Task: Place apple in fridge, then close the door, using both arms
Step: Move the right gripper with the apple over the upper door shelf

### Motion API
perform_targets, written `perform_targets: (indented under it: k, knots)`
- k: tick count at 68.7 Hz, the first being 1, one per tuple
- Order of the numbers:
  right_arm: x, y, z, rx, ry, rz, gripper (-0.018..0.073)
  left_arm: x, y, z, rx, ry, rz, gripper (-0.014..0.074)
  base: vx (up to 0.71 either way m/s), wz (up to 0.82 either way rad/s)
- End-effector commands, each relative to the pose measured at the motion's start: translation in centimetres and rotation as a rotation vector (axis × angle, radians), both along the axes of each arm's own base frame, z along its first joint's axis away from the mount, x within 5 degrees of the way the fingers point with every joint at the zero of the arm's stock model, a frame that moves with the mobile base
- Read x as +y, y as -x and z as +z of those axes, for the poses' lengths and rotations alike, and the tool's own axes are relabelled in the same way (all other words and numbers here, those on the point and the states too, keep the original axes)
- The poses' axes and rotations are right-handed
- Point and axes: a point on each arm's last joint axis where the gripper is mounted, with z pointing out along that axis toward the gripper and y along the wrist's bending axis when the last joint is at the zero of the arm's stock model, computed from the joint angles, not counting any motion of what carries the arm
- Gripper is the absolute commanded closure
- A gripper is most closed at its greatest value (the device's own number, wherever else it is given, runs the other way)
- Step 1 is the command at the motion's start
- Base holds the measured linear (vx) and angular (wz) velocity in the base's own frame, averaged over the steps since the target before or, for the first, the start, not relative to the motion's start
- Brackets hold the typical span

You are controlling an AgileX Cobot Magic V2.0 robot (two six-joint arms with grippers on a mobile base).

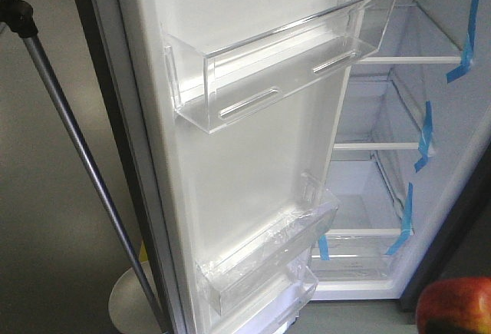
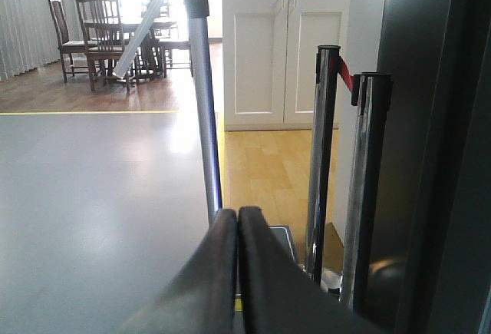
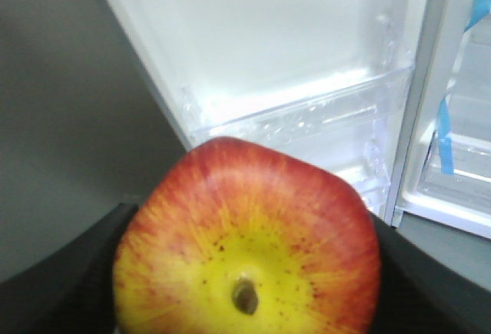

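R gripper (image 3: pixel 249 284) is pinching the apple (image 3: pixel 245 234) between its black fingers (image 3: pixel 65 284), one at 9 and one at 3 o'clock of the fruit, dimpled end toward the wrist cam. Grip looks centred. In front cam the apple (image 1: pixel 454 307) sits at the 5 o'clock corner, outside the fridge (image 1: pixel 460 130), which is open at 2-3 o'clock with the door (image 1: pixel 253 165) swung wide mid-frame. Step in hand, imo: carry it in, nothing placed yet. Go up and fwd toward 10-11 o'clock from where the apple is now, and stay off the door's lower bin (image 1: pixel 261 265) on the way. The taped bottom shelf (image 1: pixel 360 233) looks the nearest target. Come in level and low over the glass, and spread the fingers only once the apple bears on it. It's round and glossy, so it'll prob roll if dropped. Then back straight out before the door moves. L gripper (image 2: pixel 238 272) has its fingers pressed together w/ nothing between them. It's pointing past the silver pole (image 2: pixel 201 104) w/ a dark panel at 3 o'clock, likely the door's outer face. That's good for a flat push later, but mind the pole and the chrome posts (image 2: pixel 322 157).
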Motion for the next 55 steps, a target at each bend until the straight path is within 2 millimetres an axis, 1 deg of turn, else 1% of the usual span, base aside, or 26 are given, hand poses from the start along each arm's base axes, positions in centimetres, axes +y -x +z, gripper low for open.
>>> perform_targets:
  k: [1, 9, 25, 32, 46, 55]
  knots:
    - [-0.1, -2.4, 2.3, -0.092, -0.069, -0.076, 0.0363, 0.0, 0.2, 1.4, -0.112, 0.014, 0.001, 0.0603, 0.00, 0.00]
    - [0.1, -4.5, 3.8, -0.086, -0.025, -0.040, 0.0363, 0.0, 0.2, 1.4, -0.112, 0.014, 0.001, 0.0603, 0.00, 0.00]
    - [0.6, -9.2, 8.7, -0.178, 0.088, 0.075, 0.0359, 0.0, 0.2, 1.4, -0.112, 0.014, 0.001, 0.0603, 0.00, 0.00]
    - [0.8, -11.0, 11.5, -0.254, 0.114, 0.103, 0.0355, 0.0, 0.2, 1.4, -0.112, 0.014, 0.001, 0.0603, 0.00, 0.00]
    - [1.4, -14.3, 16.7, -0.366, 0.061, 0.120, 0.0347, 0.0, 0.2, 1.4, -0.112, 0.014, 0.001, 0.0603, 0.00, 0.00]
    - [1.9, -16.4, 18.9, -0.408, 0.016, 0.153, 0.0342, 0.0, 0.2, 1.4, -0.112, 0.014, 0.001, 0.0603, 0.00, 0.00]
